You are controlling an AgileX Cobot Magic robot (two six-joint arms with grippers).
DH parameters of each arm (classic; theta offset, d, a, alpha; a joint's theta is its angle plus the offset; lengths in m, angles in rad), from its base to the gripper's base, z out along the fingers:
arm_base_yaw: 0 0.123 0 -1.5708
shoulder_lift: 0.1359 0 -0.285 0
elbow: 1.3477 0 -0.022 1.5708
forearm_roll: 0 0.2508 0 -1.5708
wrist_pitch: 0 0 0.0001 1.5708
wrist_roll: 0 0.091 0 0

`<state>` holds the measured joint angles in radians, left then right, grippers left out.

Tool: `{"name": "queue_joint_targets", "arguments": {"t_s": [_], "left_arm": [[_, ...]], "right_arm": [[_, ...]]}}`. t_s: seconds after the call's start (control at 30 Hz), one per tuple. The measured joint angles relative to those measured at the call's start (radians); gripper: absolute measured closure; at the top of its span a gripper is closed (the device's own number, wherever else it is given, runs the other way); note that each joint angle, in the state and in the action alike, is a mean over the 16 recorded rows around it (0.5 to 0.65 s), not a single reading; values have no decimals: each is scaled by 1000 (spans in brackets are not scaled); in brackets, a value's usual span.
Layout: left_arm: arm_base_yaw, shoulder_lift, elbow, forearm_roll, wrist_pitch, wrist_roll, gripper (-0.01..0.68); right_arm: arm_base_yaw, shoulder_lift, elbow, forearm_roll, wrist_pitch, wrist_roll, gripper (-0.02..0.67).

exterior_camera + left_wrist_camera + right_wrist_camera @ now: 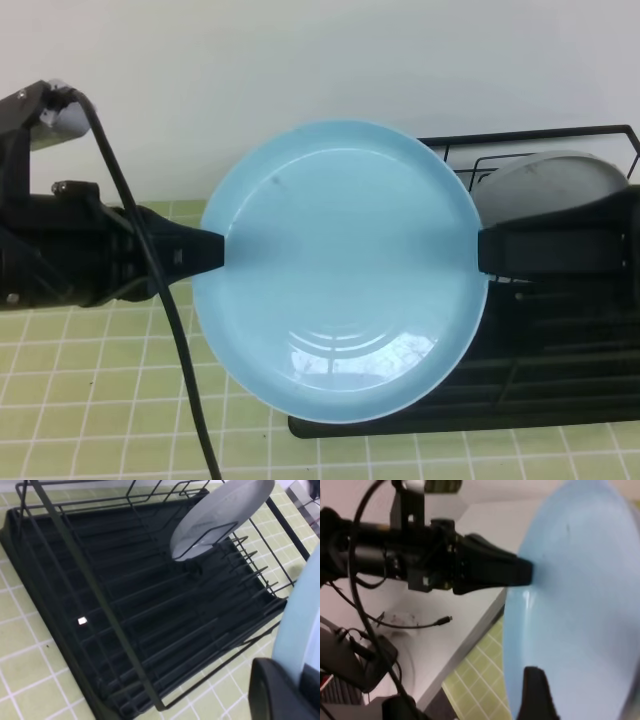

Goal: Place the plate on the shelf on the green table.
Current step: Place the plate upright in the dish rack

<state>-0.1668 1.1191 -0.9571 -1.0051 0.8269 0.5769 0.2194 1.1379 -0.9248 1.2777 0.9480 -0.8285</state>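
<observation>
Two tools at plate [340, 270]: left tool [218, 250] clenched on rim; right tool [482, 250] grip unclear.

matte black left arm [70, 250], tapered blk fingers [195, 250], black cable [170, 320], grey cam housing [60, 118]

We see the plate [340, 265] filling mid-frame, the left gripper [205, 250] at its left rim, the right gripper [490, 250] at its right rim. Behind it, lower right, the shelf [560, 400] sits on the green table [90, 400], another plate [545, 185] standing in it.
</observation>
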Motion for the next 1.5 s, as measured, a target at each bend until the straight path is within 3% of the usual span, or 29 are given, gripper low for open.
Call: {"name": "queue_joint_targets", "arguments": {"t_s": [0.2, 0.67, 0.87, 1.3, 1.4, 1.5], "left_arm": [[0, 0, 0, -30, 22, 16, 673], [0, 0, 0, -71, 74, 66, 672], [0, 0, 0, -77, 115, 68, 630], [0, 0, 0, -140, 225, -4, 246], [0, 0, 0, -174, 245, -11, 186], [0, 0, 0, -213, 263, -9, 174]], "right_arm": [[0, 12, 0, 62, -18, -50, 246], [0, 60, 0, 109, 11, -119, 558], [0, 72, 0, 99, 22, -158, 620], [0, 41, -75, -155, -90, -184, 648], [0, 25, -115, -270, -136, -159, 648], [0, 9, -156, -410, -186, -118, 648]]}}
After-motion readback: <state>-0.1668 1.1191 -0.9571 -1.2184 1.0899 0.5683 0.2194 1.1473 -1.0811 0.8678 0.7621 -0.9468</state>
